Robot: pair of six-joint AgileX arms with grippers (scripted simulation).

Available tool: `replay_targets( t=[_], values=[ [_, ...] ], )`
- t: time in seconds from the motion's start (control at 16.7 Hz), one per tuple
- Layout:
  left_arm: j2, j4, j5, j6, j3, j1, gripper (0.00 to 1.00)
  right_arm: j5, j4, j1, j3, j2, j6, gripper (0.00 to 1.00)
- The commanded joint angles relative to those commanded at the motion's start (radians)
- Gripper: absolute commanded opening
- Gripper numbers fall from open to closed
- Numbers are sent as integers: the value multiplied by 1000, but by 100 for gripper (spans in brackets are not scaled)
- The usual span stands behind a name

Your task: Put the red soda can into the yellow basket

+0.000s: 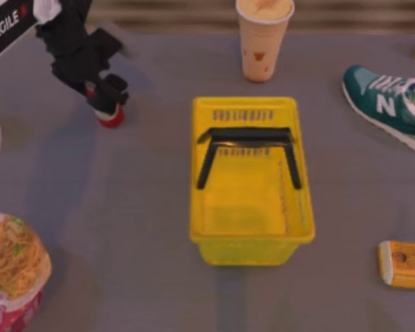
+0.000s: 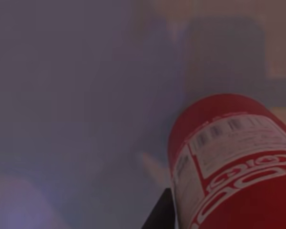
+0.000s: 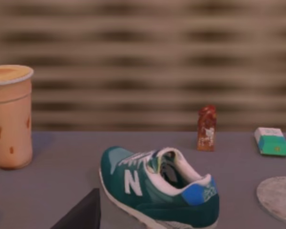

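Your left gripper [image 1: 108,99] is clamping the red soda can [image 1: 111,117] just beneath it; lift clear, then carry it toward the yellow basket [image 1: 301,228] off to the gripper's right, keeping the can upright.

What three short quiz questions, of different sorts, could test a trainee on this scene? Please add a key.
1. True or false: the red soda can already lies inside the yellow basket.
2. Which arm is at the can? A) left B) right
3. Fill in: the teal shoe lies on the table's ____ side in the top view.

Key
1. False: the can is left of the basket, under the left gripper, and the basket holds nothing.
2. A
3. right
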Motion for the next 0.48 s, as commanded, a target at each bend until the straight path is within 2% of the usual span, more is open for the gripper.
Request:
replay_targets(
  t=[0.24,0.48],
  values=[
    [-58,273,167,-83,-127,-21,0,0,0,0,0,0,0,100],
    [-137,667,396,-202,-312,-48,0,0,0,0,0,0,0,100]
  ],
)
